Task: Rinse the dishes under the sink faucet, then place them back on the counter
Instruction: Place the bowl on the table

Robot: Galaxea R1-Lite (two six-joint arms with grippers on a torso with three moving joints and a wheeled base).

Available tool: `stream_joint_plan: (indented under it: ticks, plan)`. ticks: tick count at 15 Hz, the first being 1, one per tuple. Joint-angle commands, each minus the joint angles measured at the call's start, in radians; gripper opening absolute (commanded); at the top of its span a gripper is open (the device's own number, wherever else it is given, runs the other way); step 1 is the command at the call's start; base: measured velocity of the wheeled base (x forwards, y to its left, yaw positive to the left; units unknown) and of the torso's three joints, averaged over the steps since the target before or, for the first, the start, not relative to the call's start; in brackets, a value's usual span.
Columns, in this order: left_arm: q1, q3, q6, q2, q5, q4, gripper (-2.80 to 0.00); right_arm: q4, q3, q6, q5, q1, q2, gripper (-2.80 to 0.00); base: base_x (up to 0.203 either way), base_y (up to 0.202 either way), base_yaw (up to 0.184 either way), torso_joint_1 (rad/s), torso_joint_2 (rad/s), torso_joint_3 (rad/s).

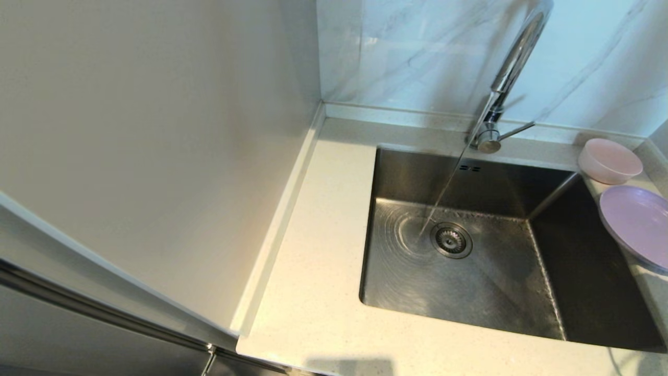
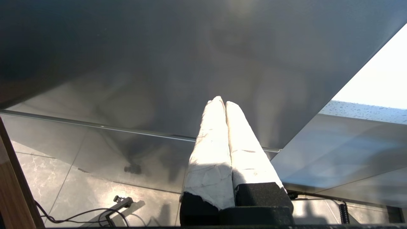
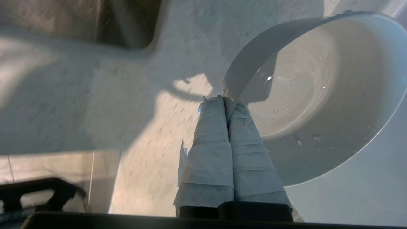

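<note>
The lilac-purple plate (image 1: pixel 636 224) hangs over the right rim of the steel sink (image 1: pixel 496 282), running out of the head view. In the right wrist view my right gripper (image 3: pixel 226 99) is shut on the rim of a deep pale bowl, which is tilted, with water drops on it, above the speckled counter (image 3: pixel 152 127). The pink bowl (image 1: pixel 609 160) stands on the counter behind the plate. Water runs from the chrome faucet (image 1: pixel 514 62) down beside the drain strainer (image 1: pixel 451 240). My left gripper (image 2: pixel 221 101) is shut on nothing, low beside a grey cabinet front.
A tall beige panel (image 1: pixel 156 130) walls off the counter (image 1: pixel 313 261) on the left. Marble tiles (image 1: pixel 417 52) rise behind the faucet, whose lever (image 1: pixel 516 129) points right. Cables (image 2: pixel 95 216) lie on the tiled floor below the left arm.
</note>
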Motion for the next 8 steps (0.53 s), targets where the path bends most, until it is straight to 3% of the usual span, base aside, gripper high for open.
stream_joint_plan:
  ticks: [1,8]
  plan:
    - [0.000,0.000,0.000,0.000,0.001,0.000,-2.80,-0.030,0.009,-0.002,0.008,-0.004,0.050,-2.80,0.000,0.000,0.000,0.000,0.00,0.000]
    - [0.000,0.000,0.000,0.000,0.001,0.000,-2.80,-0.027,0.026,-0.002,0.076,0.041,0.028,-2.80,0.000,0.000,0.000,0.000,0.00,0.000]
